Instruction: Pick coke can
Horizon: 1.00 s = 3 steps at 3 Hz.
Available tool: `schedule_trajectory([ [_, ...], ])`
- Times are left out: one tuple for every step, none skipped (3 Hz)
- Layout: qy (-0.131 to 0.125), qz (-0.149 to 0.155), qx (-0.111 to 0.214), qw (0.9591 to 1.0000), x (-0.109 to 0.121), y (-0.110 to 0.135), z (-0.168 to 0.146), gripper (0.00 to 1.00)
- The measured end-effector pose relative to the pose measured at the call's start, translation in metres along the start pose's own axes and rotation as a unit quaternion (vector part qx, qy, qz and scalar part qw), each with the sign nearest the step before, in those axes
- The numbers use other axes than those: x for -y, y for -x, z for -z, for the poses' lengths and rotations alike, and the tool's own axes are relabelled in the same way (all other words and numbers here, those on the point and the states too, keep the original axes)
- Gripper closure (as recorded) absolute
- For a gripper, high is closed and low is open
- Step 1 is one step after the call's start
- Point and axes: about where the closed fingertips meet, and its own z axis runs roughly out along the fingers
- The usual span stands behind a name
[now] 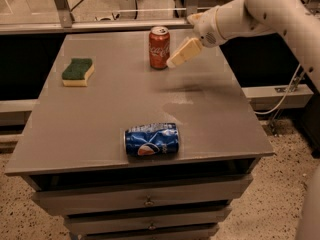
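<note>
The coke can (159,47), red with white script and a silver top, stands upright near the back middle of the grey table (100,114). My gripper (182,54) comes in from the upper right on a white arm. It hangs just right of the can, a little above the tabletop, its cream finger tip close to the can's side. Nothing is in it.
A dented blue Pepsi can (151,140) lies on its side near the table's front edge. A green and yellow sponge (78,72) sits at the left. Drawers are below the tabletop. A cable hangs at the right beside the table.
</note>
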Motion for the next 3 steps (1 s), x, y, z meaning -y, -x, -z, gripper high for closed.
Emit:
schedule_trajectory([
  [0.002,-0.039,0.022,0.9990,0.014,0.000,-0.035,0.02],
  [0.016,-0.067,0.025,0.9973,0.013,-0.006,-0.055,0.24],
  [0.043,-0.089,0.034,0.9945,0.004,-0.010,-0.066,0.47],
])
